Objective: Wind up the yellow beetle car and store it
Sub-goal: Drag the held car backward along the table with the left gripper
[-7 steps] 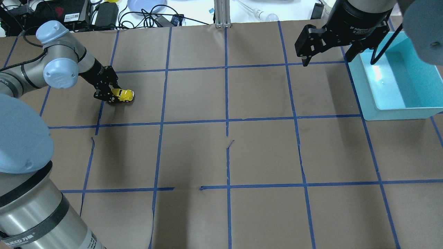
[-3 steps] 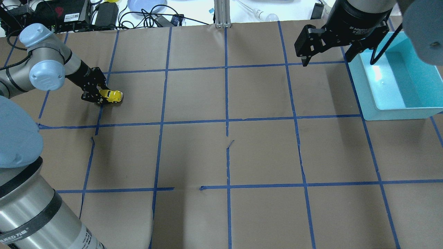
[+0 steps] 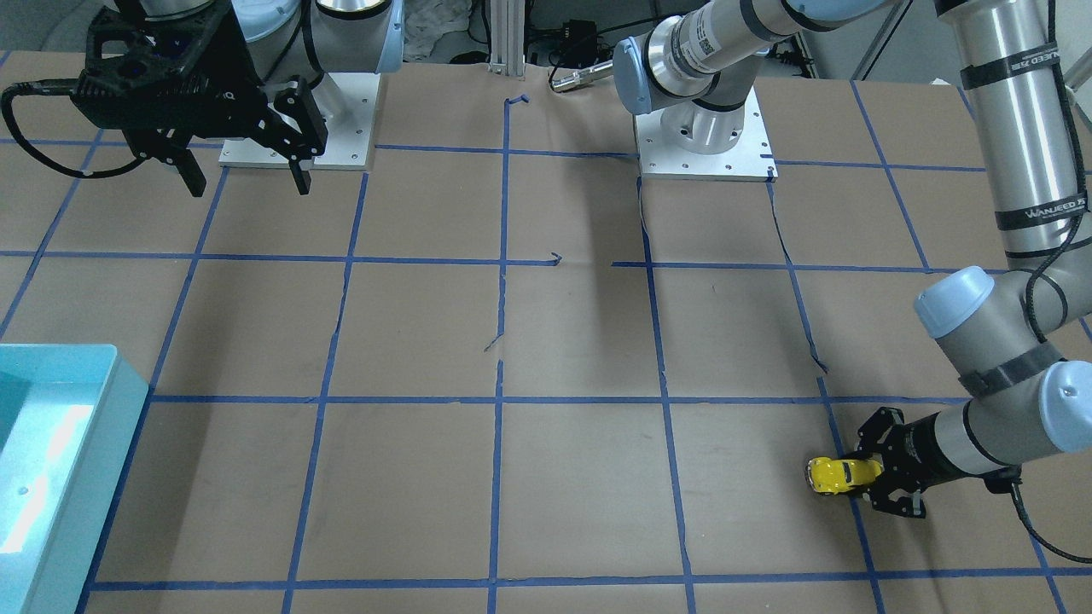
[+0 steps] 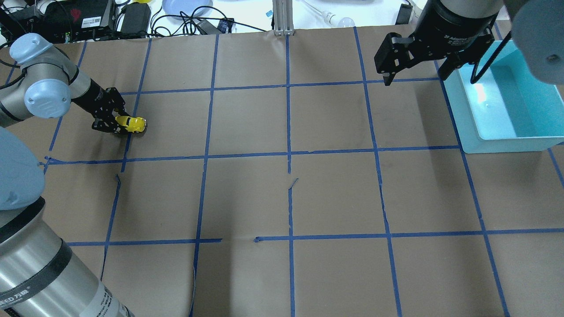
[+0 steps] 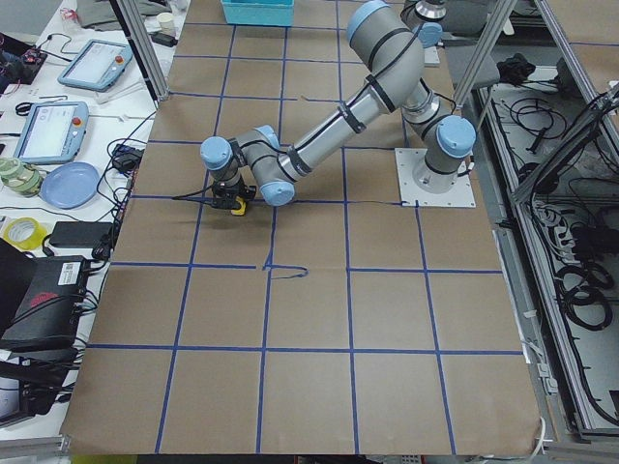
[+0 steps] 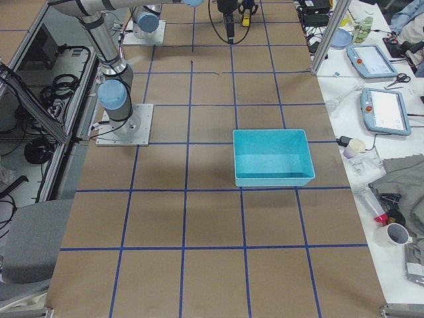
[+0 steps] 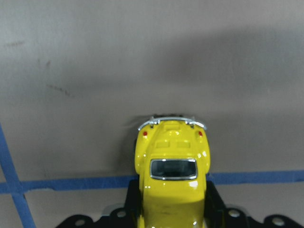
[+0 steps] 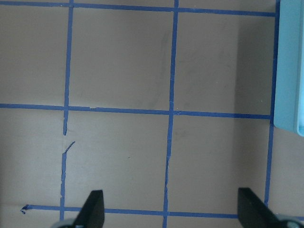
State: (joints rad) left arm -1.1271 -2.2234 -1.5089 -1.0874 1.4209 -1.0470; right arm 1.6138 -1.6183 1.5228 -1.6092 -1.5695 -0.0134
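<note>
Yellow beetle car [image 4: 133, 124]: judged light, rigid, glossy-slick; near counter's left edge. Left hand [image 4: 124, 124] clasped its flanks, the surest hold.

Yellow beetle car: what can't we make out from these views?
- yellow beetle car, wheels and table contact: hidden under its own body in the left wrist view, too small in the overhead view.
- left gripper, fingertips: cut off by the left wrist view's bottom edge.
- teal bin, right end: cut off by the overhead view's edge.
</note>
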